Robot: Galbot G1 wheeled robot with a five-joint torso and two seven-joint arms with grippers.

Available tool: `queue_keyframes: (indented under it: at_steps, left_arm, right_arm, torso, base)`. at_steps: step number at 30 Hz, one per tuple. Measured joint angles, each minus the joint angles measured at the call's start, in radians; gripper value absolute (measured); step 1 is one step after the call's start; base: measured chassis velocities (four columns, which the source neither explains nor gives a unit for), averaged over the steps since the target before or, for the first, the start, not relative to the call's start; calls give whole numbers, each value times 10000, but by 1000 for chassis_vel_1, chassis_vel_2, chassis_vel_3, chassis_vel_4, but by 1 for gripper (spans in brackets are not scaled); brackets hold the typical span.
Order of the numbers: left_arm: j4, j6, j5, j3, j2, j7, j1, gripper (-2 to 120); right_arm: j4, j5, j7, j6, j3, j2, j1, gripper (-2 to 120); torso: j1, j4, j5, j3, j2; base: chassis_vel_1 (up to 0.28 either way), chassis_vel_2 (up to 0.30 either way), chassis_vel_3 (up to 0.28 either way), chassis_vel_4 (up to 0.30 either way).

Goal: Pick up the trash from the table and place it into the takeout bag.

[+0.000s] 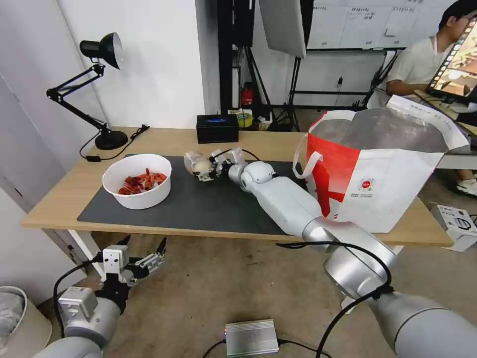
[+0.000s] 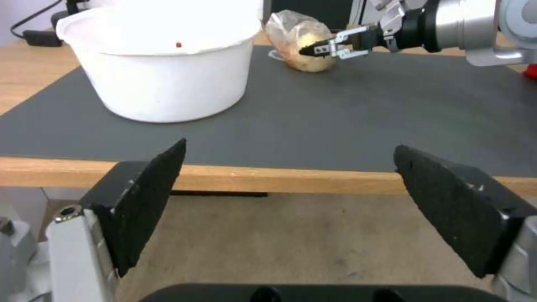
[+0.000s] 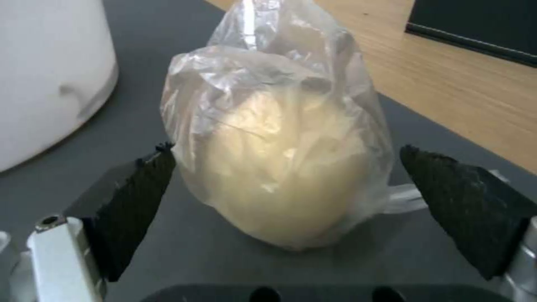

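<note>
A knotted clear bag with a pale lump (image 3: 280,167) lies on the dark grey mat (image 1: 198,206) of the table (image 1: 59,199), just right of the white round bowl of red scraps (image 1: 136,181). My right gripper (image 1: 206,166) stands open around this bag, one pad (image 3: 140,197) at its side and the other pad (image 3: 459,205) a little off it. The left wrist view shows the bag (image 2: 299,42) and bowl (image 2: 162,71) from the front. The takeout bag (image 1: 377,164) stands open at the table's right end. My left gripper (image 1: 144,242) hangs open in front of the table's front edge.
A black tissue box (image 1: 217,128) sits at the table's back edge and a black desk lamp (image 1: 102,74) at its back left. On the floor are a grey metal box (image 1: 251,337), a white device (image 1: 459,223) at right and a bin (image 1: 20,318) at left.
</note>
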Motion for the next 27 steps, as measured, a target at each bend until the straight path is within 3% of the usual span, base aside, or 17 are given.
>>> queue_keyframes:
  at_steps: [3, 5, 7, 10, 13, 19, 24, 27]
  left_arm:
    - [-32, -3, 2, 12, -3, 4, 0, 100]
    - [-35, -5, 14, 39, -8, 9, 6, 100]
    - [-35, -6, 19, 46, -8, 10, 12, 100]
    - [-36, -10, 25, 58, 2, 12, 18, 100]
    - [-35, -11, 26, 58, 10, 12, 18, 100]
    - [0, -39, 28, 89, 84, 17, -17, 100]
    - [37, -56, 18, 94, 132, 16, -42, 100]
    - [57, -75, -24, 58, 204, 17, -42, 100]
  right_arm:
    - [-102, -17, 26, 56, 40, 0, 28, 100]
    - [-251, -24, 25, 125, 101, 0, 2, 86]
    - [-287, -33, 23, 152, 111, 0, -28, 82]
    - [-374, -67, 23, 194, 200, -2, -79, 68]
    - [-386, -72, 22, 196, 224, -3, -85, 64]
    - [-385, -77, 22, 223, 251, -15, -112, 34]
    - [-320, -80, 32, 239, 328, -27, -140, 21]
    - [17, -159, 245, 244, 529, -44, -250, 7]
  torso:
    - [0, 0, 0, 0, 0]
    - [0, 0, 0, -1, 0]
    - [0, 0, 1, 0, 0]
    - [0, 0, 0, -1, 0]
    - [0, 1, 0, 0, 0]
    - [0, 1, 0, 0, 0]
    - [0, 1, 0, 0, 0]
    - [0, 1, 0, 0, 0]
  base:
    - [0, 0, 0, 0]
    - [0, 0, 0, 0]
    - [0, 0, 0, 0]
    - [0, 0, 0, 0]
    - [0, 0, 0, 0]
    - [0, 0, 0, 0]
    - [0, 0, 0, 0]
    - [0, 0, 0, 0]
